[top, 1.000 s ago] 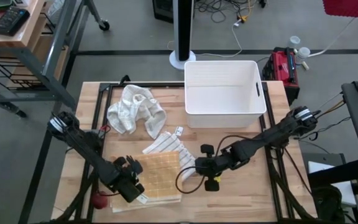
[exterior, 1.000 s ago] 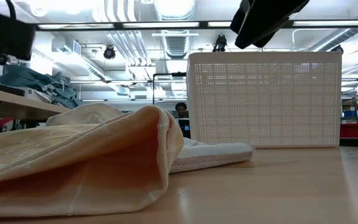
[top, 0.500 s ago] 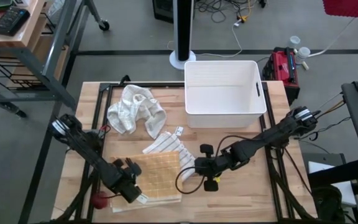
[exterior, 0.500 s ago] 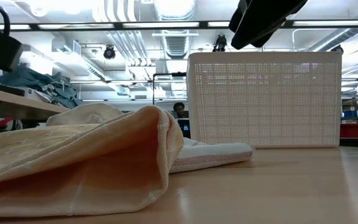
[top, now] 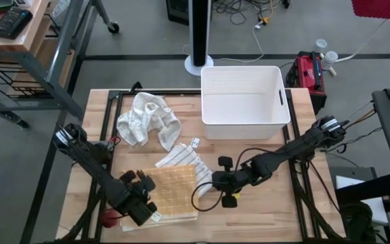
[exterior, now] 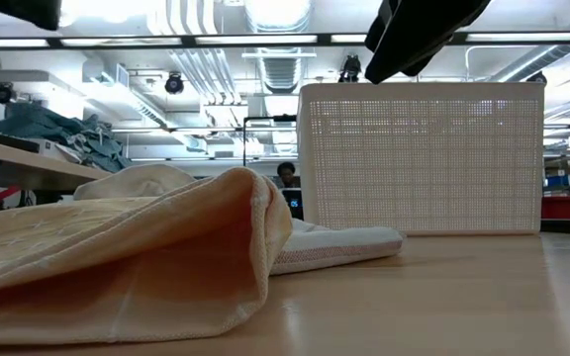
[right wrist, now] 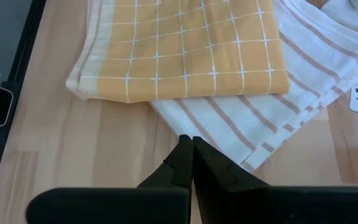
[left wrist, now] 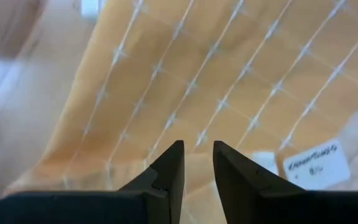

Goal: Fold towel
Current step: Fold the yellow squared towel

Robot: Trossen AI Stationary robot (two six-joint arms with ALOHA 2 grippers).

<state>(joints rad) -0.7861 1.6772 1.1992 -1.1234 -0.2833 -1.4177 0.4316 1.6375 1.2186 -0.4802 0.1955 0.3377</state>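
Note:
A folded orange towel with a white grid lies on the table's near left part, atop a white towel with tan stripes. The low view shows the orange towel as a rounded fold, with the striped towel behind it. My left gripper hangs just above the orange towel's left part, fingers pointing down and a narrow gap apart, nothing between them. My right gripper is shut and hovers over bare wood by the striped towel's right edge.
A crumpled white towel lies at the far left. A white bin stands at the far middle. A black cable loop lies by my right gripper. A small red object sits at the near left edge.
My left gripper has risen a little above the orange towel's left part; in the low view its dark arm has gone up nearly out of the picture. The towels lie as before.

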